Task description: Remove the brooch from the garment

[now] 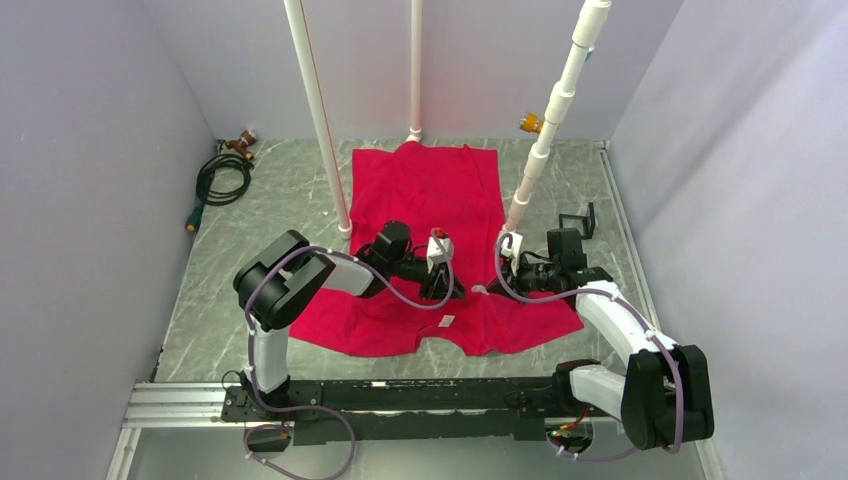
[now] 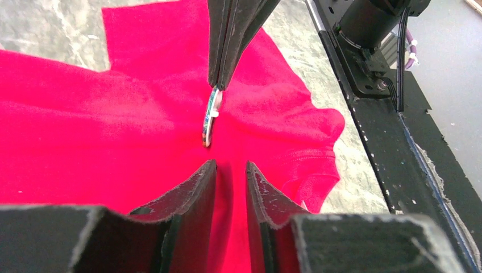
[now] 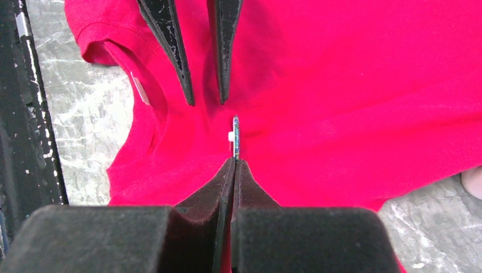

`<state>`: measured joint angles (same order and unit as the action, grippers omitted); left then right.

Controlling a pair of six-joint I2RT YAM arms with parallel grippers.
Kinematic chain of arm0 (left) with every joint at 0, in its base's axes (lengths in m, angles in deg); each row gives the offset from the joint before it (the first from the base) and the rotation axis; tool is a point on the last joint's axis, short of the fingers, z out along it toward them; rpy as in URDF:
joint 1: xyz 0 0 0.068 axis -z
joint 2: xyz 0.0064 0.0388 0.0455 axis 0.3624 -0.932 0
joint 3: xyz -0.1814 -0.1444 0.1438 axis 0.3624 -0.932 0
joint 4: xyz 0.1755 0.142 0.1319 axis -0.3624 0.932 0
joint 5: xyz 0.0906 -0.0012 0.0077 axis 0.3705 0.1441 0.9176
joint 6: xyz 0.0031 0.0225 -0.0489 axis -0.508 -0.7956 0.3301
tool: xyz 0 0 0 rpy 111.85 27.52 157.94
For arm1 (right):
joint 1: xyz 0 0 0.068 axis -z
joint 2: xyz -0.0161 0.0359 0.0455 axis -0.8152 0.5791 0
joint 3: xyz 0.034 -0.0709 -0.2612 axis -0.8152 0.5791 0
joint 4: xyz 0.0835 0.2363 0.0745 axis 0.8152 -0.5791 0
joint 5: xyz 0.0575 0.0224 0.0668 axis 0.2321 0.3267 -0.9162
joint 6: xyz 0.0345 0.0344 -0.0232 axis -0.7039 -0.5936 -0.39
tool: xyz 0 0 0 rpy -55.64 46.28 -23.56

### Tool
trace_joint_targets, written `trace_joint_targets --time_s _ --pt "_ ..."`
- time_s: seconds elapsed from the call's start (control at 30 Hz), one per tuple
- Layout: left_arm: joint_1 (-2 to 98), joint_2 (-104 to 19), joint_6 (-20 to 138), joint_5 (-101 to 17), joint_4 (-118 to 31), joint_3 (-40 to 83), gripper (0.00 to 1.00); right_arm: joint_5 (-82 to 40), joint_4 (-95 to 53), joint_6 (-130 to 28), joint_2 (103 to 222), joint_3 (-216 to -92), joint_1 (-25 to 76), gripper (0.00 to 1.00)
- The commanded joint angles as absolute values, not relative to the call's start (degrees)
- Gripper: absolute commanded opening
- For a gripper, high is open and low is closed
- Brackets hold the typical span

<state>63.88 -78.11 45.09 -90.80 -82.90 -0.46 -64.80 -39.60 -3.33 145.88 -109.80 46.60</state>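
Note:
The garment [image 1: 425, 200] is a red T-shirt lying flat on the marble table, neckline toward the arms. The brooch [image 3: 235, 136] is held on edge just above the shirt below the neckline; it also shows in the left wrist view [image 2: 211, 116]. My right gripper [image 3: 233, 161] is shut on the brooch's rim; it also shows in the left wrist view [image 2: 219, 84]. My left gripper [image 2: 231, 166] faces it a short way off, its jaws a narrow gap apart with the tips above the shirt [image 3: 341, 85]. The brooch shows as a small pale spot in the top view.
The white neck label [image 3: 140, 91] lies at the collar on the near side of the left gripper. Three white pipes [image 1: 318, 110] rise around the shirt's far half. A coiled black cable [image 1: 222, 178] lies at the far left. A black rail [image 1: 400, 395] runs along the near edge.

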Motion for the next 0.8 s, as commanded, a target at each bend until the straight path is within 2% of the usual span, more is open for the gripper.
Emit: trace_joint_targets --time_s 0.0,0.77 --pt "64.05 -75.26 46.74 -90.52 -94.74 -1.84 0.31 -67.21 -37.67 -3.19 145.9 -110.25 46.82 0.0" --pt "64.99 -80.19 48.41 -88.11 -93.57 1.63 0.31 -68.62 -39.04 -2.31 146.18 -110.78 46.81 0.0"
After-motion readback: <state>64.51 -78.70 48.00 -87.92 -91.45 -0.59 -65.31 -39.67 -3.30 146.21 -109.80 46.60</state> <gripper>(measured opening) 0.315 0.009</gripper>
